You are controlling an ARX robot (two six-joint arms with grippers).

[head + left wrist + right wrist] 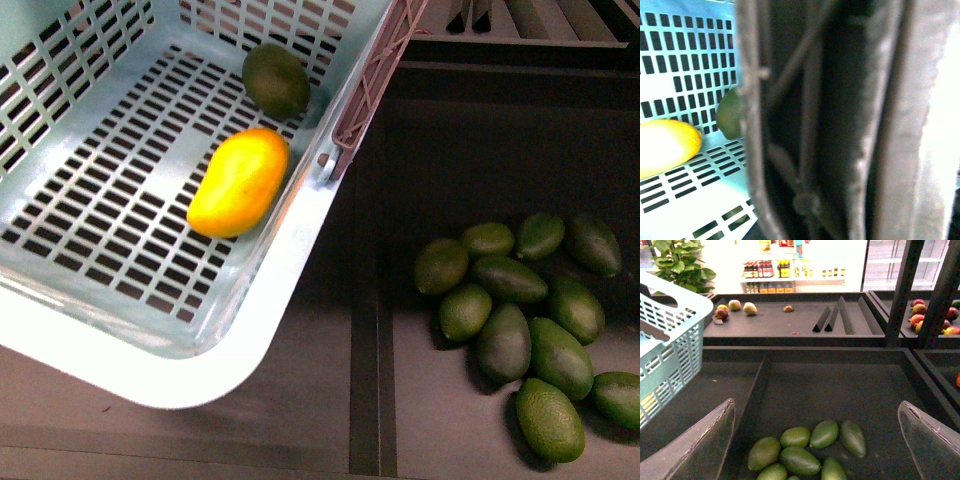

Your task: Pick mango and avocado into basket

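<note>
Basket [300, 240]: 1 mango [238, 182], 1 avocado [275, 79] inside. Right fingers [700, 445] spread wide, empty; left fingers' state unreadable. Risk: tipping the basket.

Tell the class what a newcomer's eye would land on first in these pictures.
The bright yellow mango stands out most, lying on the slotted floor of the pale teal basket, with a dark avocado behind it near the far wall. To the right, in the front view, a heap of green avocados lies in a dark bin.
</note>
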